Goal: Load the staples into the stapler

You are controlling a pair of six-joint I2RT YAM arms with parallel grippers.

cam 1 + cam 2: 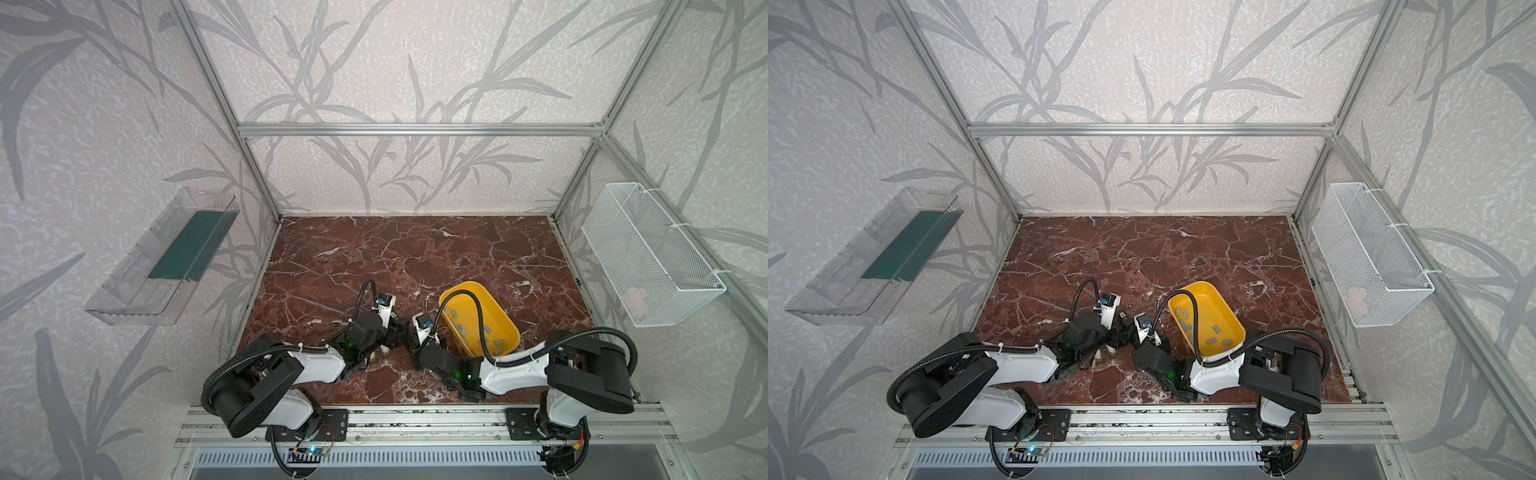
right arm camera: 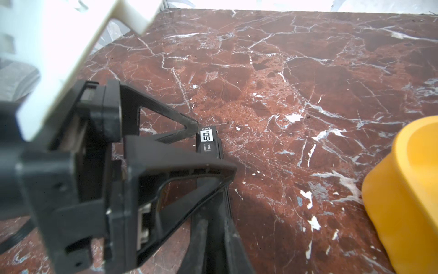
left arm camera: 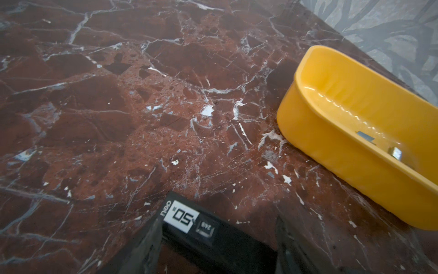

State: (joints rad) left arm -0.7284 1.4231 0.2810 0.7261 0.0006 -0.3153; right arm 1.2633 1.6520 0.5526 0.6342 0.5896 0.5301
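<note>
A black stapler (image 3: 213, 237) with a white "50" label hangs just above the marble, between both grippers at mid-table. My left gripper (image 3: 220, 227) spans it with jaws wide, one finger at the labelled end and the other against the body. In the right wrist view the left gripper (image 2: 215, 147) straddles the stapler (image 2: 208, 142), while my right gripper (image 2: 214, 227) is shut on its thin nearer end. In both top views the two grippers (image 1: 397, 328) (image 1: 1133, 332) meet tip to tip. The staples (image 1: 459, 330) (image 3: 366, 137), several grey strips, lie in a yellow tray (image 1: 461, 284) just right of the grippers.
The yellow tray (image 2: 403, 189) stands close to my right arm, whose cable arches over it. A clear shelf with a green mat (image 1: 166, 257) hangs on the left wall. A white wire basket (image 1: 656, 257) hangs on the right wall. Aluminium posts frame the marble table (image 1: 374, 257).
</note>
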